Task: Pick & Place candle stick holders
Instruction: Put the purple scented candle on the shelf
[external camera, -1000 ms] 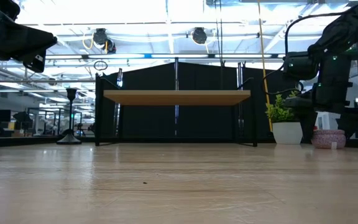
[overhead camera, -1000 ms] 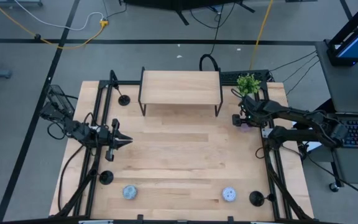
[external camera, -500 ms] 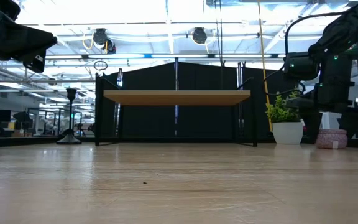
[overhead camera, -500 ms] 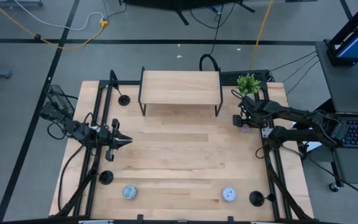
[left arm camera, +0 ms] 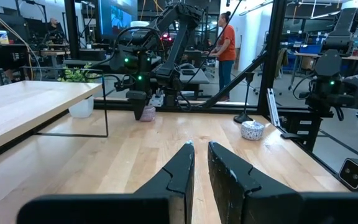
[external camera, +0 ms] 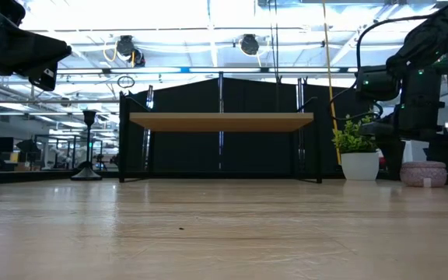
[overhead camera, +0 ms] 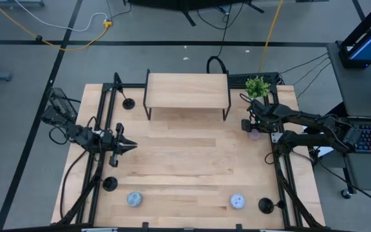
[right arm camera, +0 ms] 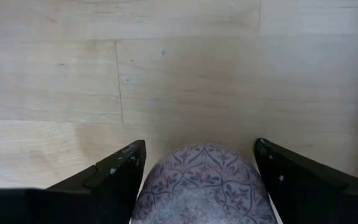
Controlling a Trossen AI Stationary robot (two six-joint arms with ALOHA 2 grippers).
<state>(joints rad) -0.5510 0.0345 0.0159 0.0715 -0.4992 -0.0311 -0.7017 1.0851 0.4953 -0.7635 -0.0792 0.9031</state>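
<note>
Three black candle stick holders stand on their disc bases: one far left [overhead camera: 129, 103] beside the shelf, one near left [overhead camera: 110, 183], one near right [overhead camera: 265, 205]. The far left one also shows in the low view [external camera: 89, 148]. My left gripper [overhead camera: 129, 147] hovers shut and empty at the left side; its fingers show in the left wrist view [left arm camera: 201, 152]. My right gripper [overhead camera: 250, 124] is open and points down over a lavender patterned puck [right arm camera: 201, 180]. Its fingers stand on either side of the puck, which rests on the table [external camera: 422, 173]. My right gripper has its two fingers [right arm camera: 120, 167] on either side of the lavender puck's round wall, coming from above. The puck sits flat on the table. I cannot tell whether the fingers touch it.
A low wooden shelf [overhead camera: 187, 90] on black legs stands at the far middle, and a potted plant [overhead camera: 257, 86] stands at the far right. A grey puck [overhead camera: 134, 199] and a white puck [overhead camera: 237, 201] lie near the front edge. Black frame rails run along both sides of the table.
The lavender puck has slid a little along the table toward the right edge, staying flat, with my right gripper over it.
</note>
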